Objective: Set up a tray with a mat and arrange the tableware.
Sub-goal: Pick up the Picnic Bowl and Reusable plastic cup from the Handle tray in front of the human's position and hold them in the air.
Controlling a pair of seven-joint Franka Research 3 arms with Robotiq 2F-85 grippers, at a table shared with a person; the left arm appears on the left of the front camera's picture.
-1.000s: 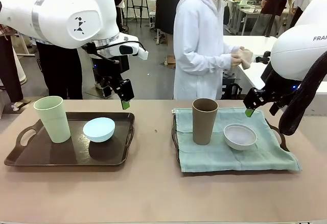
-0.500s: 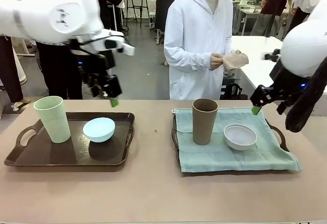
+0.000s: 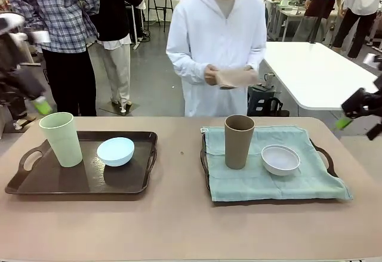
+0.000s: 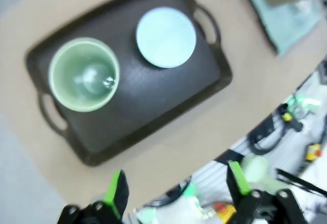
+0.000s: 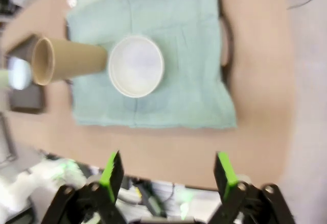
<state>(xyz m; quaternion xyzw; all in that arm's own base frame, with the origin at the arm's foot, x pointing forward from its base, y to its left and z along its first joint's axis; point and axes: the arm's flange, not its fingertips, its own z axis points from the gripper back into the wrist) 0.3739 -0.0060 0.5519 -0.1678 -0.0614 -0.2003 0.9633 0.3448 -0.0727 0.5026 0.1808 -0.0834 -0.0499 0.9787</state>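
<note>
Two dark trays sit on the table. The left tray (image 3: 36, 184) carries a pale green tumbler (image 3: 61, 138) and a light blue bowl (image 3: 116, 151). The right tray (image 3: 323, 152) is covered by a teal mat (image 3: 256, 181), with a brown tumbler (image 3: 239, 141) and a white bowl (image 3: 280, 159) on it. My left gripper (image 3: 40, 105) is blurred at the far left edge. It hangs open and empty (image 4: 176, 188) high over the left tray (image 4: 127, 117), the green tumbler (image 4: 84, 74) and the blue bowl (image 4: 166, 36). My right gripper (image 3: 345, 121), open and empty (image 5: 168, 175), hovers off the right side, clear of the mat (image 5: 168, 96), the white bowl (image 5: 136, 66) and the brown tumbler (image 5: 66, 59).
A person in a white hooded top stands at the far side holding a beige cloth (image 3: 236, 77) in both hands. A bare strip of table runs between the two trays and along the near edge. A white table (image 3: 310, 71) stands behind at the right.
Both arms have swung up and outward, away from the trays toward the picture's sides. The person has turned to face the table with the cloth. Trays and tableware have not moved.
</note>
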